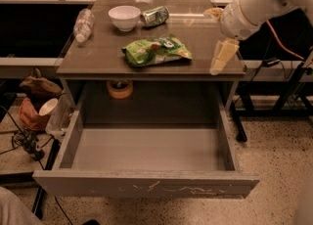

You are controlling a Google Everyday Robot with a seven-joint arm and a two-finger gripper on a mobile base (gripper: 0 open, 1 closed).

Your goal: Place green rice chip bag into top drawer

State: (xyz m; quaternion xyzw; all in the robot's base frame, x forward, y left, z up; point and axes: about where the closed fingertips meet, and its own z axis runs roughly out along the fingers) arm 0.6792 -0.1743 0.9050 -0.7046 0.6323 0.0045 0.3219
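Early stage, folks: the green rice chip bag (156,51) is lying flat on the worktop (98,55), camera-left of the pincer (221,58) and not touching it, so pick-up and drop are both to come. Pincer is hovering over the worktop's near edge, carrying nothing (apart or together, can't tell). Top drawer (146,150) is gaping open below it. Bag is looking crinkly, light green w/ white and orange print.
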